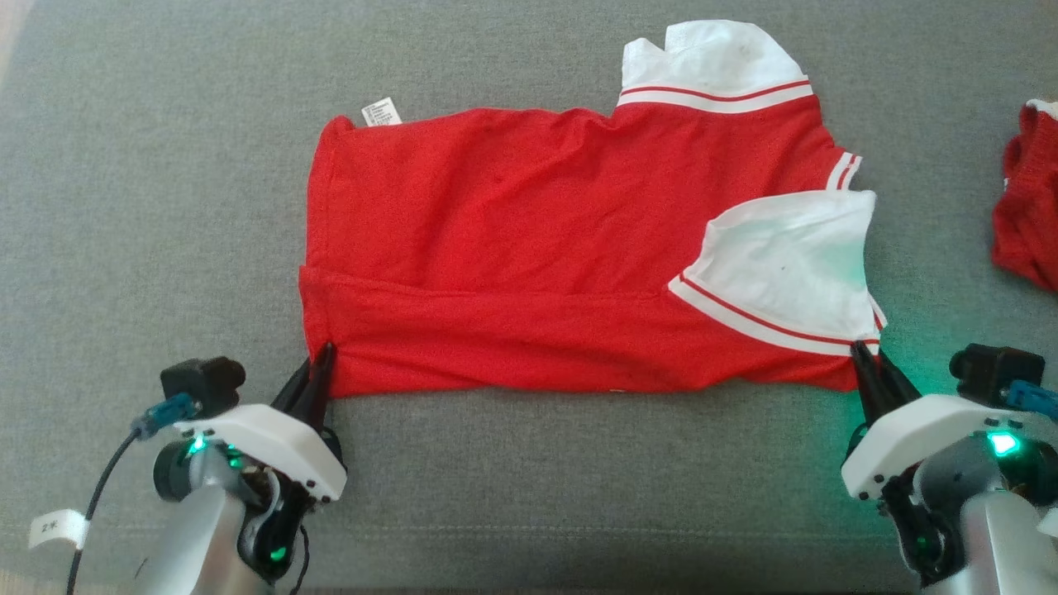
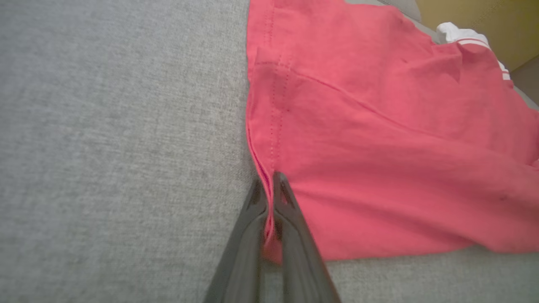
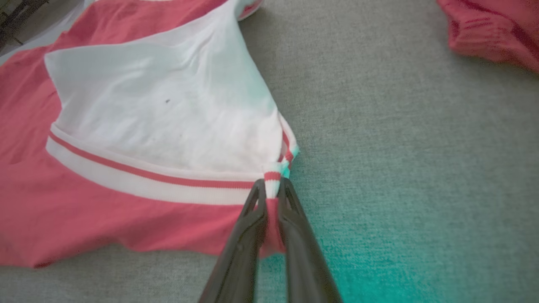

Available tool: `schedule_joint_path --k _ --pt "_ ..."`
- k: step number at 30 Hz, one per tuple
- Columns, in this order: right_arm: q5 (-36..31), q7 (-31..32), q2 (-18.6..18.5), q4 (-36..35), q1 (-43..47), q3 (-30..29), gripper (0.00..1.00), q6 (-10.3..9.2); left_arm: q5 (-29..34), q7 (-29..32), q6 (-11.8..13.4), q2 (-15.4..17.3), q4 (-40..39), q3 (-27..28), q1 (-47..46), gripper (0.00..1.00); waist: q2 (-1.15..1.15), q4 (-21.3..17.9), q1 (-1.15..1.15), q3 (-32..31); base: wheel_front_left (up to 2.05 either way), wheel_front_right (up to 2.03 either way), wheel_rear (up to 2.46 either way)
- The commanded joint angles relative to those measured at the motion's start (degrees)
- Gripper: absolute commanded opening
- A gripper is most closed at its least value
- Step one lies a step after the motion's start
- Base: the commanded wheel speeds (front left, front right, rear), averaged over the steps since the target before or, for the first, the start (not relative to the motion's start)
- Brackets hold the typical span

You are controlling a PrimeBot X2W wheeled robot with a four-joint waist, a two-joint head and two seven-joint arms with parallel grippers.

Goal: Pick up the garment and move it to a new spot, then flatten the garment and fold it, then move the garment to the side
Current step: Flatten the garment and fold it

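The garment [image 1: 529, 248] is a red shirt with white sleeves and red-striped white cuffs, spread on the grey cloth surface with its near edge folded up. My left gripper [image 1: 321, 357] is shut on the garment's near left corner; the left wrist view shows red hem [image 2: 269, 235] pinched between the left gripper's [image 2: 269, 182] dark fingers. At the near right corner my right gripper [image 1: 866, 354] is closing on the garment, just below the white sleeve [image 1: 789, 256]. In the right wrist view the right gripper [image 3: 271, 185] is closing on the striped cuff end and red fabric [image 3: 273, 202].
A second red garment [image 1: 1025, 207] lies bunched at the right edge of the surface, also seen in the right wrist view as a red heap [image 3: 492, 29]. Bare grey cloth [image 1: 149, 207] stretches to the left and along the near side. A white care label [image 1: 381, 111] sticks out at the shirt's far left.
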Motion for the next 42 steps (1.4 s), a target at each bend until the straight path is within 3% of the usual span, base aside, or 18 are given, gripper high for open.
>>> schedule_joint_path --k 1,7,21,22,23,24,28,34,42 --pt "0.89 -0.95 -0.33 -1.86 -1.23 1.37 0.00 -0.04 0.80 -0.75 0.04 1.19 -0.02 0.44 -0.63 0.00 0.00 0.06 0.00 -0.34 0.00 0.00 0.00" --pt "2.83 -1.66 -0.32 -4.43 1.50 0.65 0.00 -0.04 1.46 -2.79 0.90 2.53 -3.01 0.80 1.23 0.00 0.00 0.20 0.00 -2.08 0.00 0.00 0.00" --pt "9.23 -0.59 -0.32 -9.06 13.13 -0.66 0.00 -0.04 0.24 3.32 5.80 6.32 -16.90 1.86 12.33 0.00 0.00 -0.32 0.00 -7.38 0.00 0.00 0.00" --pt "9.79 -0.54 -0.32 -8.89 13.37 -0.52 0.36 -0.04 0.23 3.63 6.08 6.34 -17.19 1.81 12.62 0.18 0.00 -0.40 0.00 -7.49 0.00 0.00 0.00" --pt "10.50 -0.70 -0.32 -8.82 13.47 -0.22 1.00 -0.04 0.25 4.12 6.37 6.34 -17.31 1.64 12.87 0.89 0.00 -0.48 0.00 -7.60 0.00 0.00 0.00" --pt "10.76 -1.01 -0.32 -8.84 13.48 0.07 1.00 -0.04 0.19 4.51 6.53 6.26 -17.47 1.47 13.09 1.00 0.00 -0.60 0.00 -7.73 0.00 0.00 0.00" --pt "8.62 -4.40 -0.32 -11.10 12.55 0.87 1.00 -0.04 0.77 3.78 8.00 6.18 -18.52 1.58 14.19 1.00 0.00 -1.33 0.00 -8.63 0.00 0.00 0.00" --pt "2.02 -10.86 -0.32 -17.81 9.93 2.26 1.00 -0.04 5.17 -3.62 12.88 6.31 -23.86 3.16 14.58 1.00 0.00 -1.64 0.00 -10.52 0.00 0.00 0.00" --pt "0.51 -10.23 -0.32 -20.13 8.98 3.28 1.00 -0.04 6.30 -4.25 14.12 6.75 -26.89 3.02 14.01 1.00 0.00 -0.86 0.00 -10.85 0.00 0.00 0.00"
